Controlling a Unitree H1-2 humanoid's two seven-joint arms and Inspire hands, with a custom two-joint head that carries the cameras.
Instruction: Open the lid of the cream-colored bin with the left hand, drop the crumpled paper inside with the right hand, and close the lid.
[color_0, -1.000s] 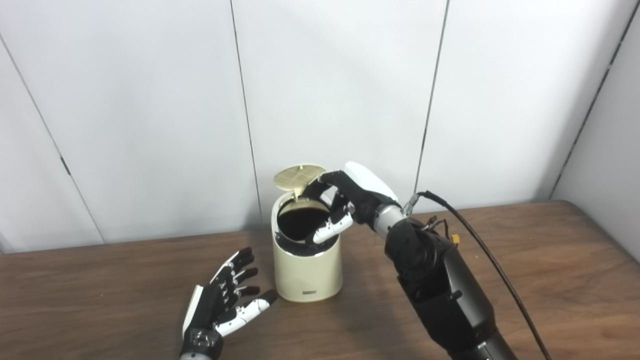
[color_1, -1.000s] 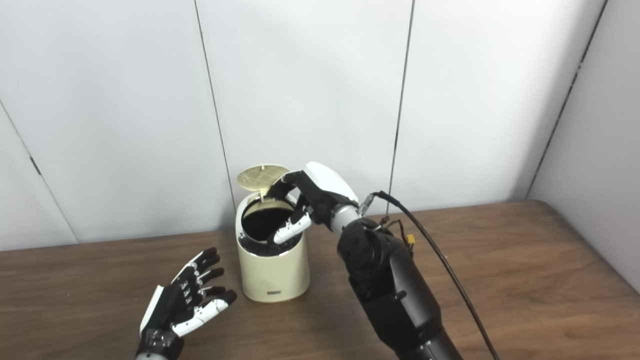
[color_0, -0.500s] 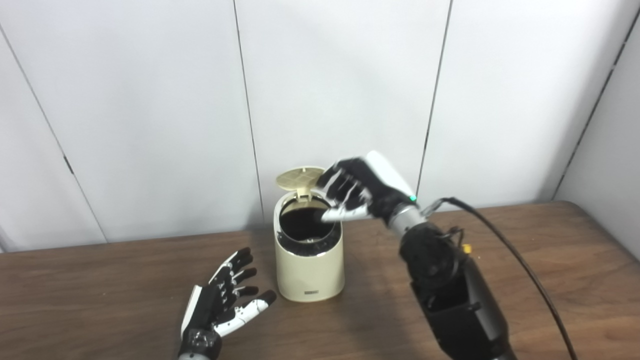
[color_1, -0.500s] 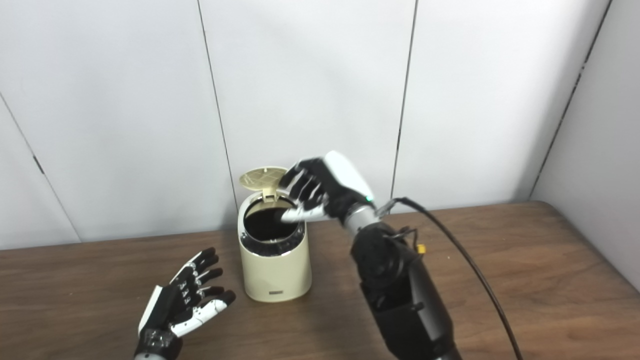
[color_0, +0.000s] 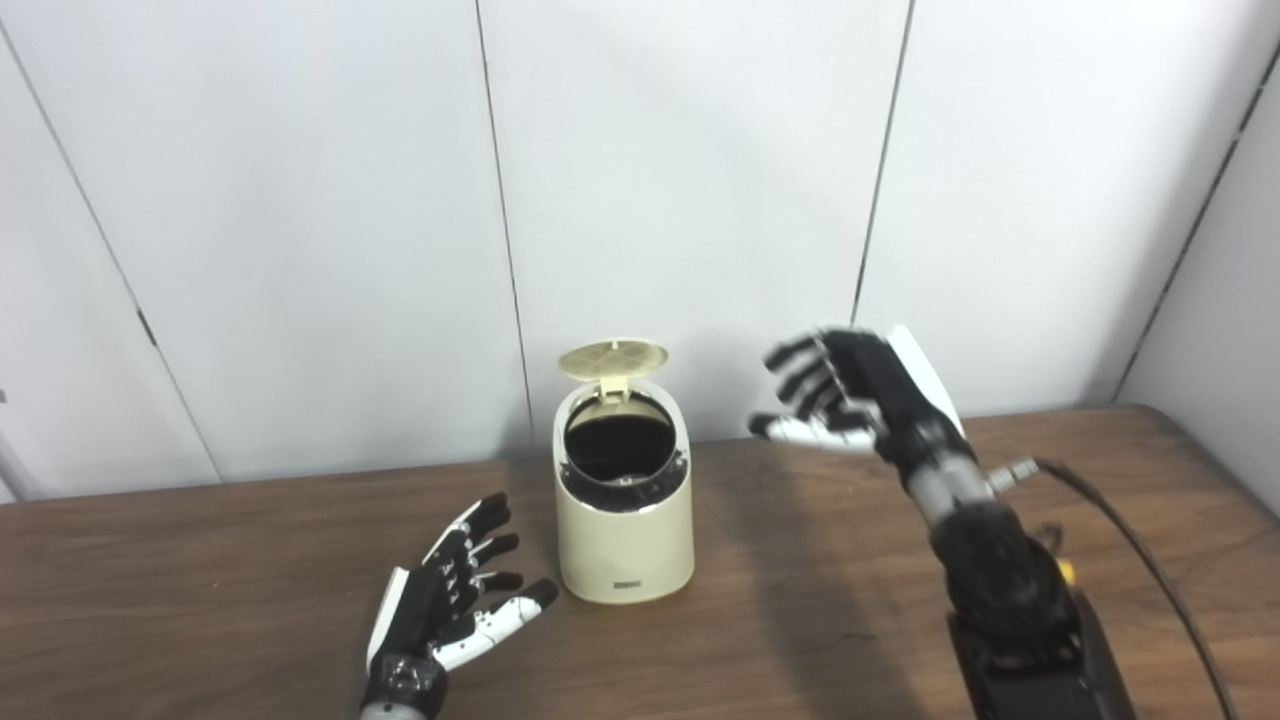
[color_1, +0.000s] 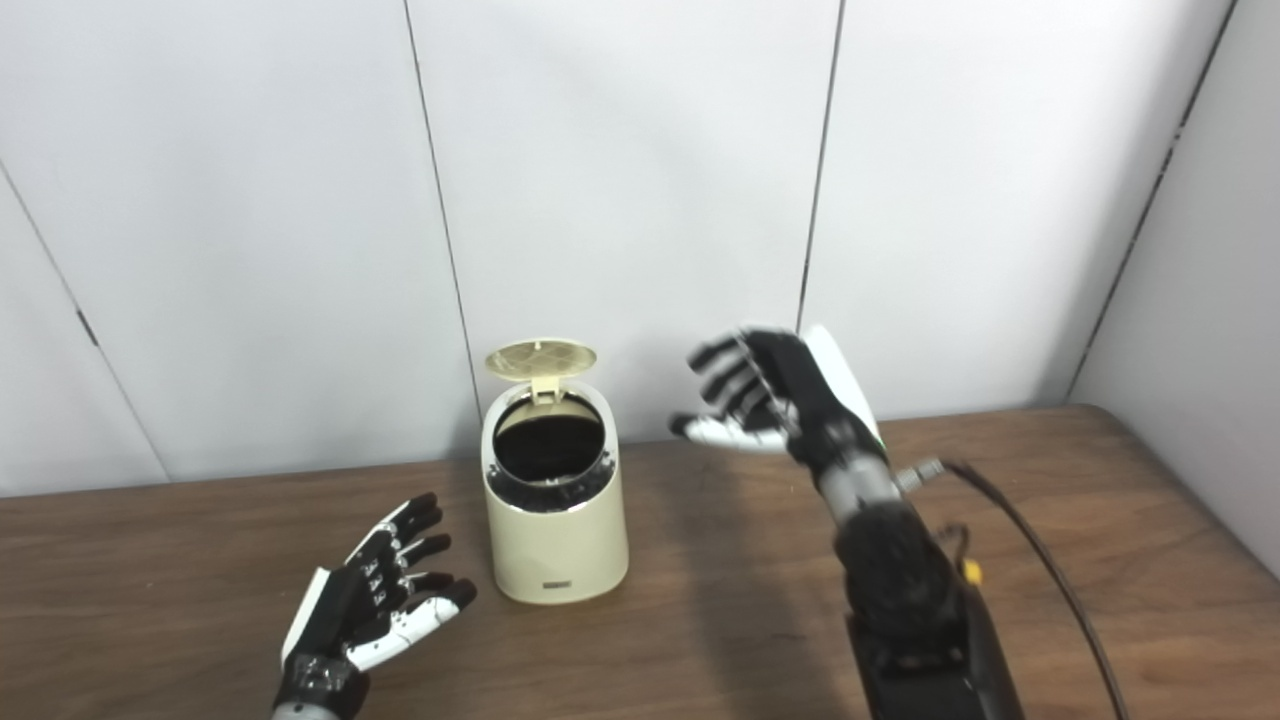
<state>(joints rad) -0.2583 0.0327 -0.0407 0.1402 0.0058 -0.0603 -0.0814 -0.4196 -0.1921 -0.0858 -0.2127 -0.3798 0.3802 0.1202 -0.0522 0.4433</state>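
Now the round cream bin (color_0: 625, 520) stands upright on the brown wood table (color_0: 200, 560), its thin ribbed lid (color_0: 612, 359) tipped up at the back, mouth dark. No paper shows. The left hand (color_0: 445, 595) rests just beside the bin's left, fingers spread, empty. The right hand (color_0: 850, 395) hangs well to its right, spread, empty. Left looks nearer for closing.
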